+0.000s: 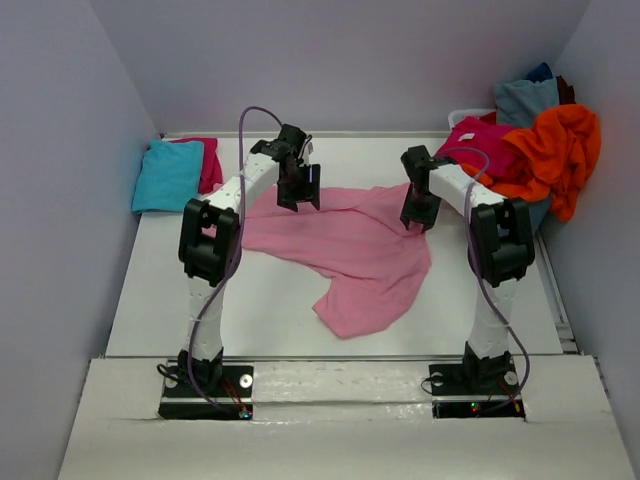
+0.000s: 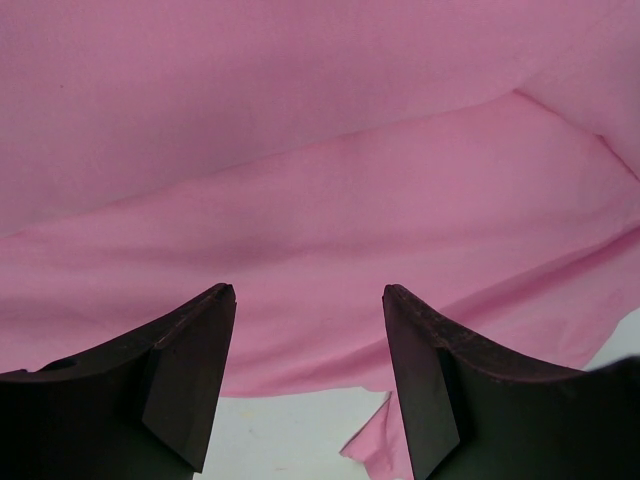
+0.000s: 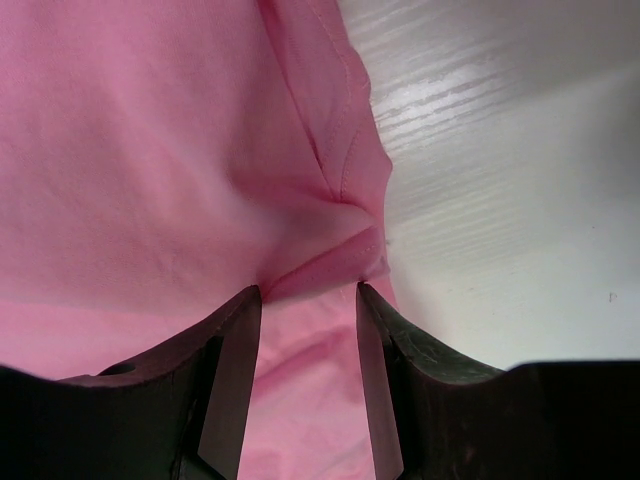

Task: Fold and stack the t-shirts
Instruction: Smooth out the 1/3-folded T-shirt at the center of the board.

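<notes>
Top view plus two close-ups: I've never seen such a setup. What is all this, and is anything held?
Two robot arms stand at the near edge of a table. The top view looks down from behind; each close-up is from a wrist camera. A light pink t-shirt lies spread on the table. The left tool hangs open over it, holding nothing. The right tool straddles a raised fold at the shirt's edge; whether it grips is unclear. Folded shirts sit far left, a heap far right.
</notes>
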{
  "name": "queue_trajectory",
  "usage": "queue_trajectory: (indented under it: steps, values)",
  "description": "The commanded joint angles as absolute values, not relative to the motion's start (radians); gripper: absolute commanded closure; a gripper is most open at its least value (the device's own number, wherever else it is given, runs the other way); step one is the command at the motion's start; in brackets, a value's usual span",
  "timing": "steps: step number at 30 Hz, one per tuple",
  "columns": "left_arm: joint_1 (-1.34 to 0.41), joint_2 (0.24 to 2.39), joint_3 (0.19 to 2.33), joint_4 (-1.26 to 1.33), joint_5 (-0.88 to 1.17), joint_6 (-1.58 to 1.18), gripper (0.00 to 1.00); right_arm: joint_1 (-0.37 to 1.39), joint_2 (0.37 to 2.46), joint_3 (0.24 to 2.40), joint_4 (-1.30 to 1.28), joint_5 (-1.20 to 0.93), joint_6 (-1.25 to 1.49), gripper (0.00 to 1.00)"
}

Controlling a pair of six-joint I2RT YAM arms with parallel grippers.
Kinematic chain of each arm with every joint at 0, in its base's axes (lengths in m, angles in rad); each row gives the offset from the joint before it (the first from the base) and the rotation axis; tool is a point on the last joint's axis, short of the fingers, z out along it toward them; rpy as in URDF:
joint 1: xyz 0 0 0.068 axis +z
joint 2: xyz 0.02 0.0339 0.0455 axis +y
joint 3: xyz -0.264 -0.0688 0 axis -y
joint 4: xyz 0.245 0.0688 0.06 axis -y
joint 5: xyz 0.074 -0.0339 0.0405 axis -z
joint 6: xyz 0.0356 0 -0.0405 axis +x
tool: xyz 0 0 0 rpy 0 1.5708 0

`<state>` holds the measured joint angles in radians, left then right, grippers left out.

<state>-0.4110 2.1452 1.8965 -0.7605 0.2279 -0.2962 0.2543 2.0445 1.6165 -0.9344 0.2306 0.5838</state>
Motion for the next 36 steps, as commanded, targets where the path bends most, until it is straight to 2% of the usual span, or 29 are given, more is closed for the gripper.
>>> queue_trajectory:
  steps: [1, 27, 36]
  values:
    - [-0.411, 2.083, 1.893, -0.776, 0.224, -0.279, 0.27, 0.25, 2.06, 1.66, -0.934, 0.262, 0.595, 0.51]
    - [-0.411, 2.108, 1.921, -0.782, 0.23, -0.282, 0.27, 0.25, 1.994, 1.526, -0.905, 0.239, 0.603, 0.52]
    - [-0.411, 2.103, 1.908, -0.782, 0.226, -0.281, 0.27, 0.25, 2.063, 1.6, -0.891, 0.281, 0.577, 0.56]
